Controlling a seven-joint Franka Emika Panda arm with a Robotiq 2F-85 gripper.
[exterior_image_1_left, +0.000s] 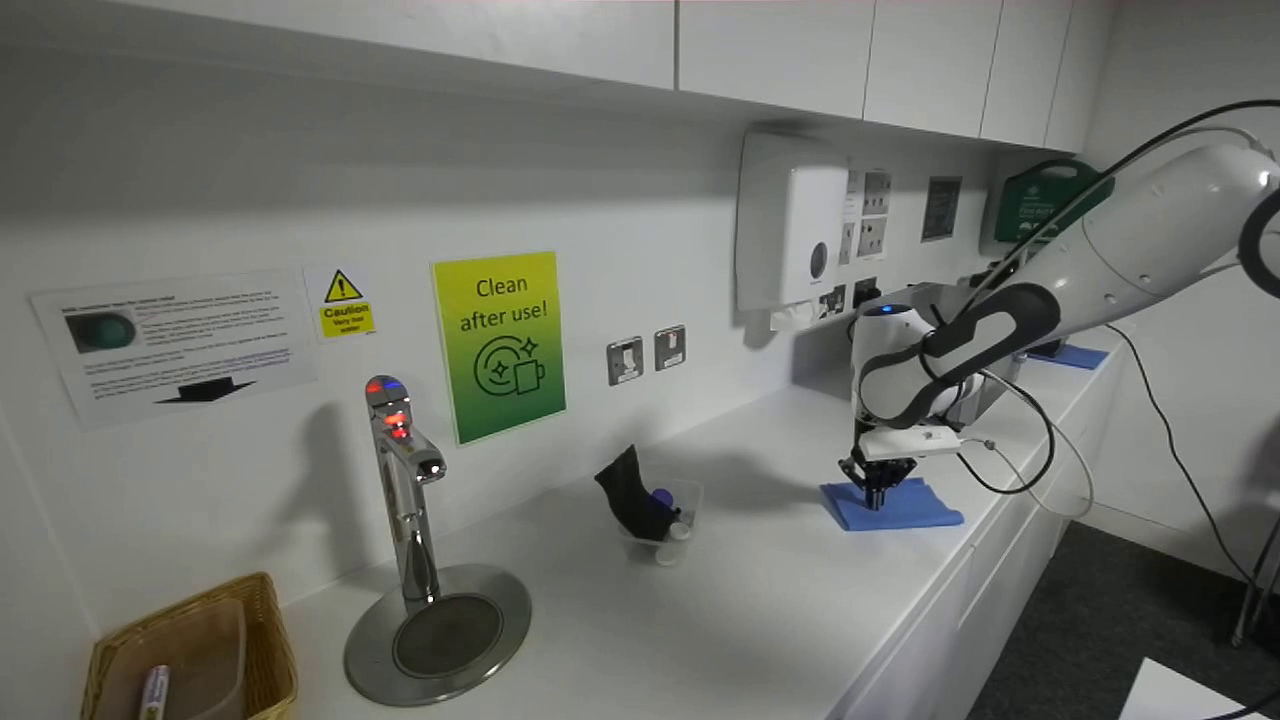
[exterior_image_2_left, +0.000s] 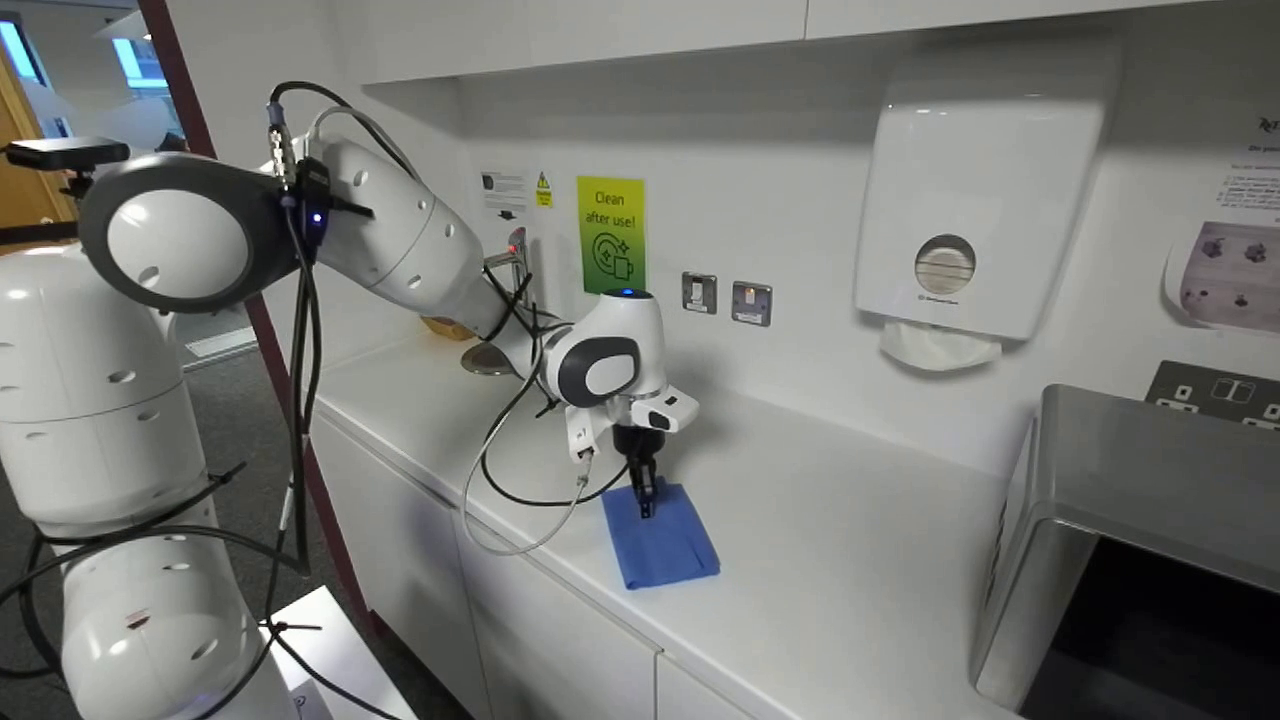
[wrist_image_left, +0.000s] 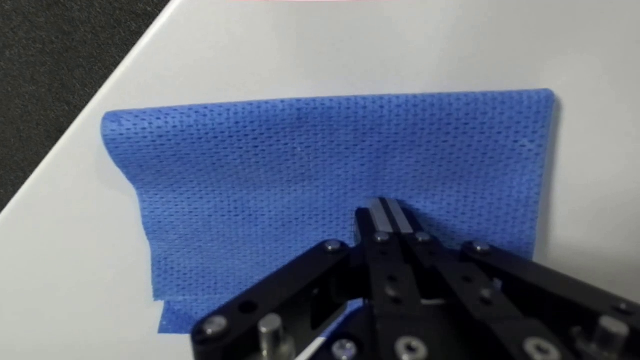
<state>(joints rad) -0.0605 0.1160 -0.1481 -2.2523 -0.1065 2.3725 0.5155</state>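
Observation:
A folded blue cloth (wrist_image_left: 280, 175) lies flat on the white counter near its front edge, with a rolled fold along its upper side in the wrist view. My gripper (wrist_image_left: 386, 201) points down over the cloth, its two fingers pressed together and nothing visible between them. The fingertips meet the cloth's surface or hover just above it; contact cannot be made out for certain. In both exterior views the gripper (exterior_image_1_left: 875, 503) (exterior_image_2_left: 647, 512) stands upright over the blue cloth (exterior_image_1_left: 925, 510) (exterior_image_2_left: 668, 555). The lower part of the cloth is hidden behind the gripper in the wrist view.
A clear tub (exterior_image_1_left: 692, 502) with a black item and small bottles stands along the counter. Beyond it are a chrome tap (exterior_image_1_left: 408, 520) and a wicker basket (exterior_image_1_left: 270, 650). A steel box-shaped appliance (exterior_image_2_left: 1150, 490) and a wall dispenser (exterior_image_2_left: 985, 200) are nearby. Cabinets overhang the counter.

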